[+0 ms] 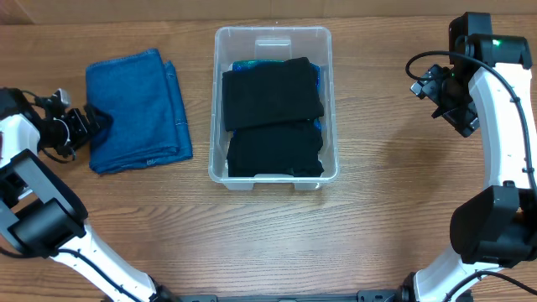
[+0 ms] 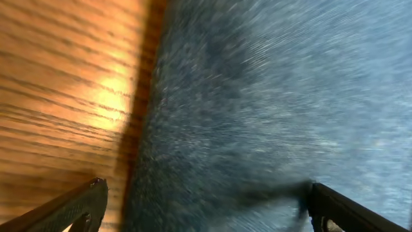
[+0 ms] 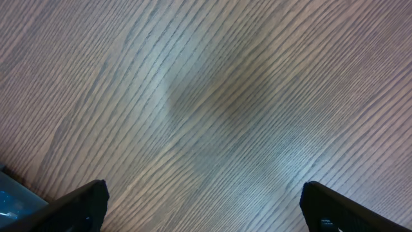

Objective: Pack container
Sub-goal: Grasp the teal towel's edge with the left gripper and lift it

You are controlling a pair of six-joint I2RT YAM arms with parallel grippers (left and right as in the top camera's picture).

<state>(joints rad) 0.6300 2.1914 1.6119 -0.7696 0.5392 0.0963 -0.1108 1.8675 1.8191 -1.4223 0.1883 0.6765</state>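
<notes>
The clear plastic container (image 1: 273, 44) stands at the table's centre and holds two folded black cloths (image 1: 273, 92) over something blue. A folded blue cloth (image 1: 138, 105) lies on the table to its left. My left gripper (image 1: 88, 126) is open at that cloth's left edge; in the left wrist view its fingers (image 2: 206, 203) straddle the blurred blue fabric (image 2: 270, 103), one finger over bare wood. My right gripper (image 1: 449, 105) is open and empty over bare table to the container's right; its fingers (image 3: 206, 203) frame only wood.
The wooden table (image 1: 403, 201) surrounds everything. A blue sliver (image 3: 9, 196) shows at the lower left of the right wrist view. Both arm bases stand at the front edge.
</notes>
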